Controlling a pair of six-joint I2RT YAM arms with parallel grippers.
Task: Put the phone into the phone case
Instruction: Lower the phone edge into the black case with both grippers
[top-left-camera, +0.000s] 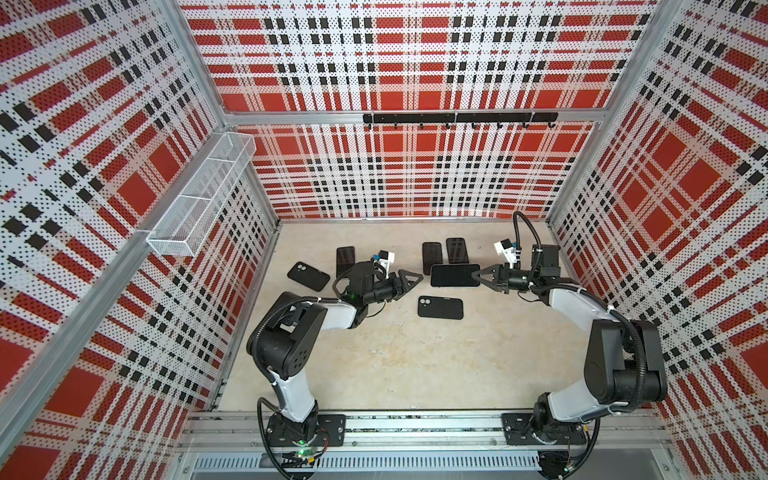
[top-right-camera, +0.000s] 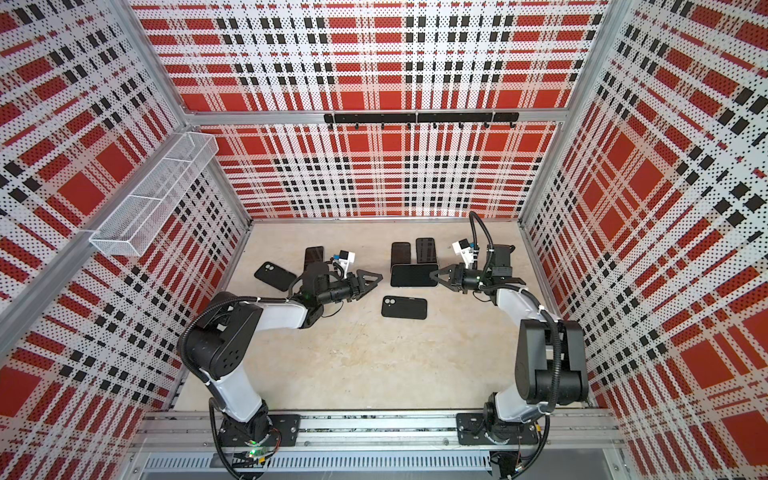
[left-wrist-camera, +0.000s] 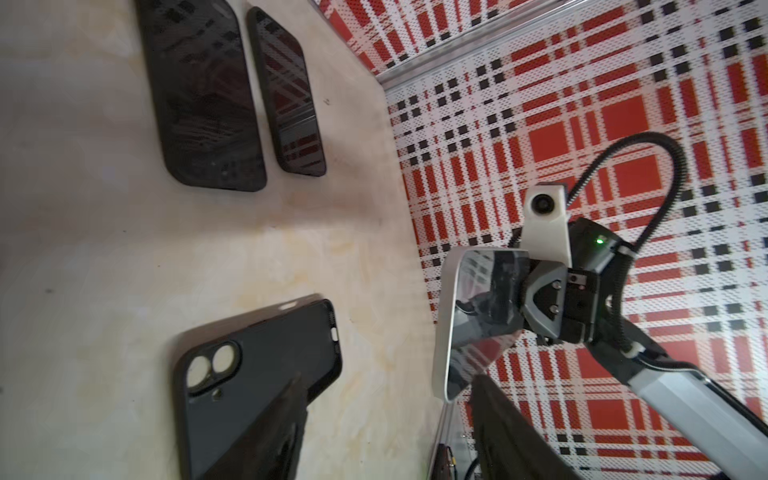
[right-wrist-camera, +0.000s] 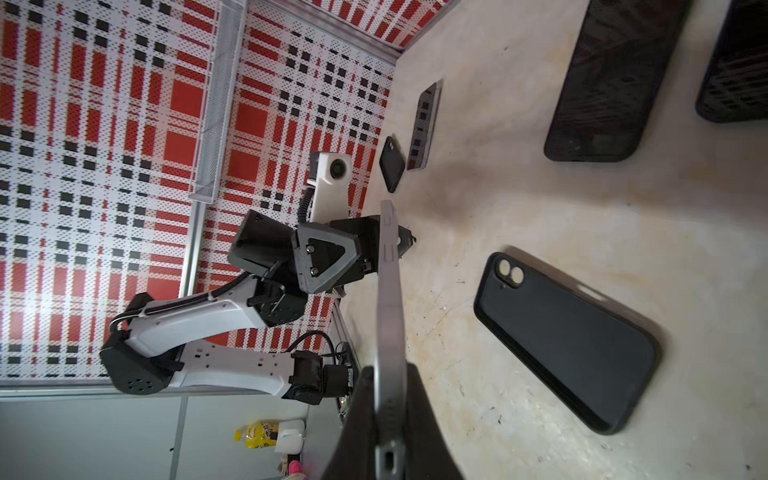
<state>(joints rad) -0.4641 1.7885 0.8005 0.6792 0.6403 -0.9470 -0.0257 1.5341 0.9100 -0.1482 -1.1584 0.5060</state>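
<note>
A silver-edged phone hangs level above the table. My right gripper is shut on its right end. In the right wrist view the phone shows edge-on between the fingers. My left gripper stands open just off the phone's free left end, with nothing between its fingers. In the left wrist view the phone shows beside one fingertip. The empty black phone case lies camera holes up, in front of and below the phone.
Another black case and a dark phone lie at the left. Two more dark phones lie behind the held one. A mesh basket hangs on the left wall, a hook rail on the back wall.
</note>
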